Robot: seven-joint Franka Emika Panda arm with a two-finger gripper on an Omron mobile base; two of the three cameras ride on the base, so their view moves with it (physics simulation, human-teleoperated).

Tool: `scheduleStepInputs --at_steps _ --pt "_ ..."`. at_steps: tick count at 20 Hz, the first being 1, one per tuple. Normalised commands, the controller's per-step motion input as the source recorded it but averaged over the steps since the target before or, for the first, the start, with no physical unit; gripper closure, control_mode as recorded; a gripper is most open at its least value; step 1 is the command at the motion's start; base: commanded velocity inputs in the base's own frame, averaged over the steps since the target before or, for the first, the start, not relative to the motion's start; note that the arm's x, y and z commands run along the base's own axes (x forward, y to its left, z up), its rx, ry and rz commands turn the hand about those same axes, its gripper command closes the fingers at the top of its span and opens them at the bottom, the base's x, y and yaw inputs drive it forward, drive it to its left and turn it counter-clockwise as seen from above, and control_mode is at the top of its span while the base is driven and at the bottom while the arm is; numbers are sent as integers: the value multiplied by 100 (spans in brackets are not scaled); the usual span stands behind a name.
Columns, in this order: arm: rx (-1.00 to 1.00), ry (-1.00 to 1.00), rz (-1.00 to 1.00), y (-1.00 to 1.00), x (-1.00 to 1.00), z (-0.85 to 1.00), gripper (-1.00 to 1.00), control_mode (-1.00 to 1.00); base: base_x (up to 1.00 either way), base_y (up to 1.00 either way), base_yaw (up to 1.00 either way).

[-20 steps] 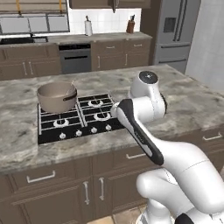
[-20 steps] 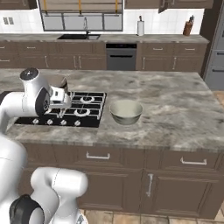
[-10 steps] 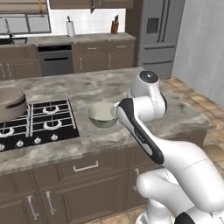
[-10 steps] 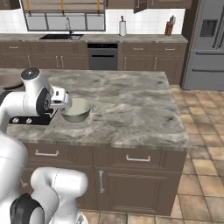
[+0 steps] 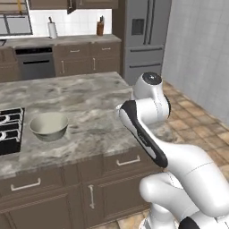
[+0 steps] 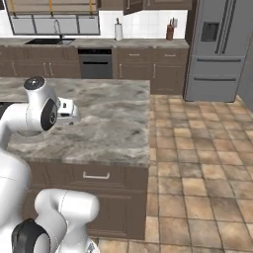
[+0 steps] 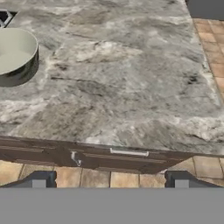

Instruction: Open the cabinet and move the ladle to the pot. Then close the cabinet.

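My gripper (image 7: 109,180) hangs with jaws spread wide and empty above the marble island (image 7: 131,87). A bowl (image 7: 15,54) sits on it ahead and to the left in the hand view. A cabinet (image 6: 136,4) hangs on the far wall, well beyond the gripper; I can't make out the ladle.

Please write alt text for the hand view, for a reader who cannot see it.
The open, empty gripper looks down on a grey marble island counter with brown drawers along its near edge. A pale bowl sits at the left, and tan floor tiles show at the right.
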Motion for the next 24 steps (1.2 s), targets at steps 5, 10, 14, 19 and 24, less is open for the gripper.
scheduleStepInputs --at_steps 5,10,14,19,24 --pt "0 0 0 0 0 0 -100 100 40 -100 0" --pt "0 0 0 0 0 0 -100 100 51 -100 0" --pt "0 0 0 0 0 0 -100 100 72 -100 0" --pt "0 0 0 0 0 0 -100 100 94 -100 0" --pt "0 0 0 0 0 0 -100 100 100 -100 0"
